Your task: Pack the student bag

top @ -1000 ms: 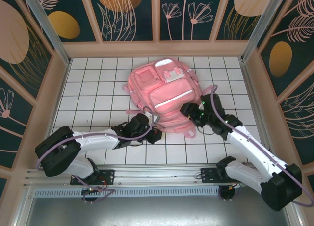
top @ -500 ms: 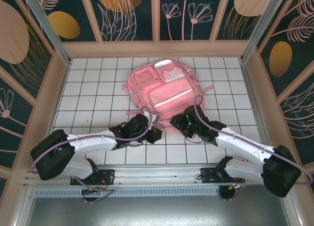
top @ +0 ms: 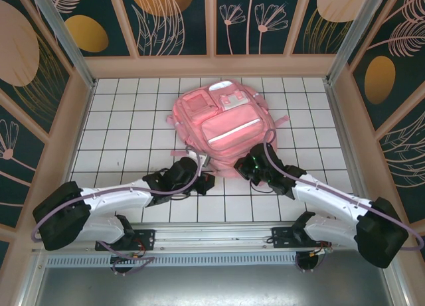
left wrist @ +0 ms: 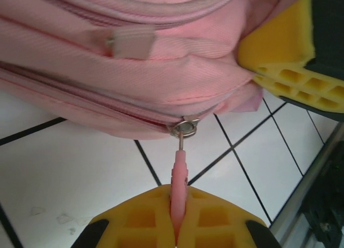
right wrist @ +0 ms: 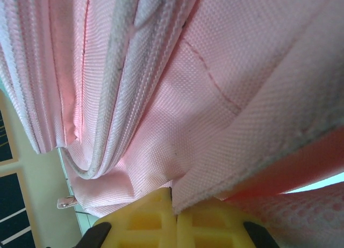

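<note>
Firstly, left arm: white links with a purple cable, reaching from the near left corner toward the middle of the table.
Left gripper: at the bag's near edge; its yellow ribbed fingers are pressed together, clamped on a slim pink plastic zipper pull.
Zipper pull: runs straight from the fingers to a small silver metal slider ring on the zip line along the bag's lower seam.
Table: white tiles with dark grid lines, walled by wooden frames and dark flower-patterned panels.
Student bag: large pink fabric backpack lying flat near the table's middle, slightly toward the far side, front pockets facing up, a silvery strip across the main pocket; its near edge lies between the two grippers.
Right gripper: touching the bag's near right edge; its yellow fingers are closed tight on a fold of the pink woven fabric.
Right arm: white, stretching from the near right corner in to the bag.
</note>
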`<state>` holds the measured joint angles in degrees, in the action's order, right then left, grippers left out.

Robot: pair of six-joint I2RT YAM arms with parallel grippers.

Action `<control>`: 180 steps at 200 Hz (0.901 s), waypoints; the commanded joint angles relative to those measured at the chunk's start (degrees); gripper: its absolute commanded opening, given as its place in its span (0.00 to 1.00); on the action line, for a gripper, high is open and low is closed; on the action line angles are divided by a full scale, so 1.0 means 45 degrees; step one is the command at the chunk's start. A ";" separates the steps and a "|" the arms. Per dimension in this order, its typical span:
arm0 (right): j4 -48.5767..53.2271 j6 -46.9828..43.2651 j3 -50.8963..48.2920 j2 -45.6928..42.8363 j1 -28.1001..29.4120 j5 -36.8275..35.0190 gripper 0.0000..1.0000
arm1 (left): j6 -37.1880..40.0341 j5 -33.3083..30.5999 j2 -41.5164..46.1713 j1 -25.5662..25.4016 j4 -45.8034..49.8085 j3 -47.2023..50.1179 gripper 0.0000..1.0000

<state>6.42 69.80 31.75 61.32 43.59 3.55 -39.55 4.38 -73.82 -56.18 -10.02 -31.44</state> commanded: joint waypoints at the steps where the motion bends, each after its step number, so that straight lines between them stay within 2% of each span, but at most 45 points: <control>1: 0.0941 -0.0154 -0.0263 -0.0334 -0.0398 -0.1628 0.00 | -0.0302 -0.1396 0.0501 -0.0007 0.1349 0.0290 0.00; 41: 0.1321 -0.0524 -0.0296 -0.0329 -0.0327 -0.1765 0.00 | -0.0662 -0.1889 0.0828 0.0377 0.1849 0.0215 0.00; 82: 0.2032 -0.0798 -0.0240 -0.1124 -0.0349 -0.2228 0.00 | -0.0648 -0.1610 0.0728 0.1351 0.1751 0.0551 0.00; 122: 0.2515 -0.1037 -0.0121 -0.1768 -0.0690 -0.2169 0.00 | -0.0304 -0.1638 -0.0234 0.2152 0.1463 0.0259 0.00; 180: 0.2629 -0.1351 -0.0149 -0.2158 -0.1113 -0.1810 0.00 | -0.0131 -0.1342 -0.1298 0.3982 0.0465 0.0053 0.00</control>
<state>15.33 65.91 31.70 53.43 40.14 -0.34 -40.58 2.37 -77.73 -42.02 -8.43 -30.65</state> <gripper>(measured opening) 0.049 0.051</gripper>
